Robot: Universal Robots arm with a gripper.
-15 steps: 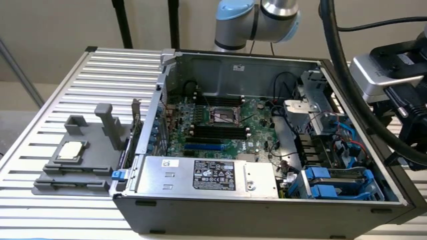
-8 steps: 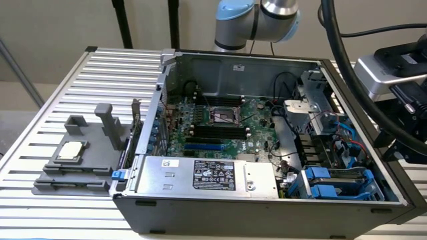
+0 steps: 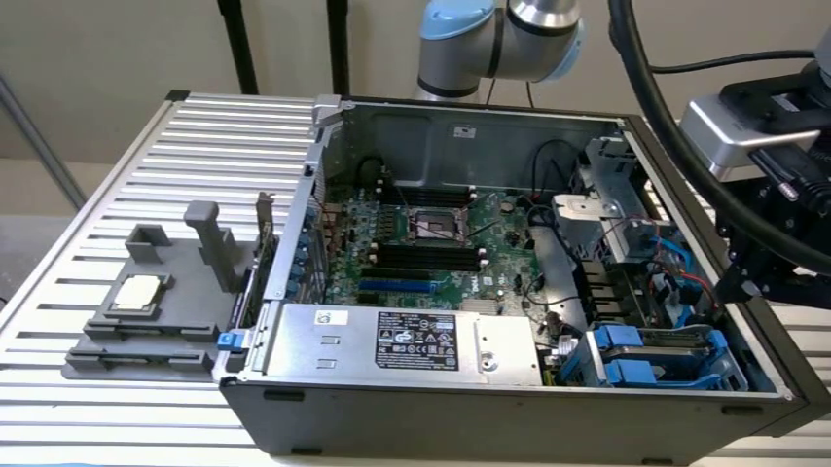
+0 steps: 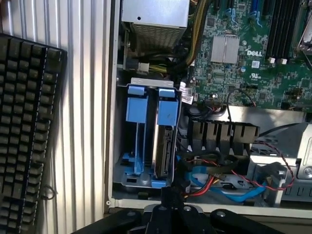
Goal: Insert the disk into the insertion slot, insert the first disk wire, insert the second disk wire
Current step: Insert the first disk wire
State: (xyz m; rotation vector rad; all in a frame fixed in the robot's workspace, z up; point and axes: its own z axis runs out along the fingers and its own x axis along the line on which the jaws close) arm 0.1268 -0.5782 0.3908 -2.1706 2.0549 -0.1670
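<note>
A grey fixture (image 3: 143,311) is lying on the slatted table (image 3: 78,195), well apart from the insertion slot (image 4: 146,82), toward the exterior view's left of it. Closer to the slot on that same side, the silver box with a black label (image 3: 403,341) is sitting inside the open computer case (image 3: 520,409). The slot is showing 2 bays with blue tabs, and the disk (image 4: 163,148) is sitting edge-on inside 1 of them, the bay next to the red and blue wires (image 4: 219,183). The gripper (image 4: 168,192) is hovering at the slot's edge beside the disk with its fingers clenched together. Whether they are pinching anything I cannot tell.
</note>
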